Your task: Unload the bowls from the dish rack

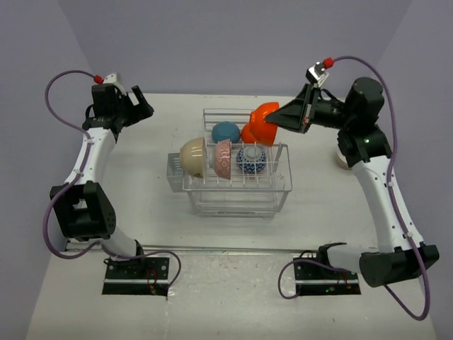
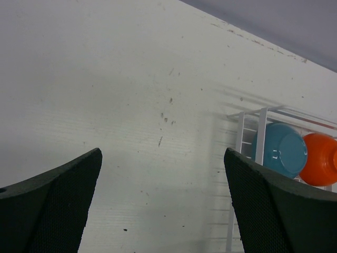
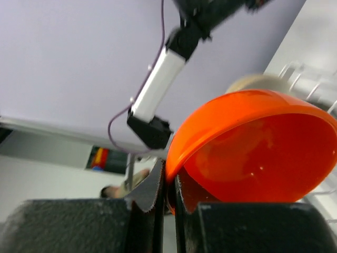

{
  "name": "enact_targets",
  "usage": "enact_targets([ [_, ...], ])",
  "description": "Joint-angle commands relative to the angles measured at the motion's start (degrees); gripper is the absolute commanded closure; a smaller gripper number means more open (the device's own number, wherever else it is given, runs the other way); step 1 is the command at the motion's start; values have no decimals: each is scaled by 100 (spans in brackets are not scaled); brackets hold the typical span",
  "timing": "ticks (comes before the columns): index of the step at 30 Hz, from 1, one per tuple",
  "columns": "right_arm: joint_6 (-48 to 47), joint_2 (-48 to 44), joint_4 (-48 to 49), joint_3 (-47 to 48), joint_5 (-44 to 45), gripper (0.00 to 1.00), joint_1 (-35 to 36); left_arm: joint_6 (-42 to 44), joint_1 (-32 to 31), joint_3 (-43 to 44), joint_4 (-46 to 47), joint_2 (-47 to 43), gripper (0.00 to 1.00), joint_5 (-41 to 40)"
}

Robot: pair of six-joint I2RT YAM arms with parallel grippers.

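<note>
The white wire dish rack (image 1: 237, 190) stands mid-table. In it are a cream bowl (image 1: 192, 156), a pink speckled bowl (image 1: 224, 157), a blue-and-white patterned bowl (image 1: 251, 159) and a blue bowl (image 1: 225, 132). My right gripper (image 1: 279, 117) is shut on the rim of an orange bowl (image 1: 266, 113), tilted over the rack's back right corner. The wrist view shows the rim pinched between the fingers (image 3: 169, 179). More orange (image 1: 250, 134) shows just under it; that is a second bowl, in the rack. My left gripper (image 1: 145, 110) is open and empty, left of the rack (image 2: 163, 153).
A cream bowl (image 1: 342, 157) sits on the table at the right, partly hidden behind my right arm. The rack's side cutlery cup (image 1: 173, 168) sticks out on its left. From the left wrist, the blue bowl (image 2: 281, 150) and orange bowl (image 2: 318, 158) show behind the rack wires.
</note>
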Motion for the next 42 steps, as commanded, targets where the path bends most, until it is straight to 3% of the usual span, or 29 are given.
enact_targets([
  [1, -810, 459, -871, 1000, 128, 100, -594, 55, 11, 285, 113, 174, 3, 35],
  [7, -2100, 1733, -2496, 2564, 909, 100, -1638, -217, 20, 706, 359, 622, 3, 114],
  [10, -2767, 2445, -3200, 3101, 1840, 100, -2051, -305, 20, 812, 429, 868, 3, 123],
  [15, -3577, 3605, -4421, 4136, 4599, 100, -2273, -270, 20, 856, 579, 1106, 3, 149],
  [23, -4193, 4608, -5651, 4736, 6868, 100, -2326, -358, 73, 883, 790, 1677, 3, 281],
  [25, -4281, 4583, -5671, 4432, 7403, 100, -2326, -419, 64, 935, 834, 1800, 3, 333],
  [31, -4650, 4512, -5434, 3859, 8108, 100, -2343, -446, 55, 1041, 869, 2011, 3, 404],
  [42, -4668, 5056, -5100, 3682, 7863, 100, -2396, -551, 55, 1111, 887, 2020, 3, 483],
])
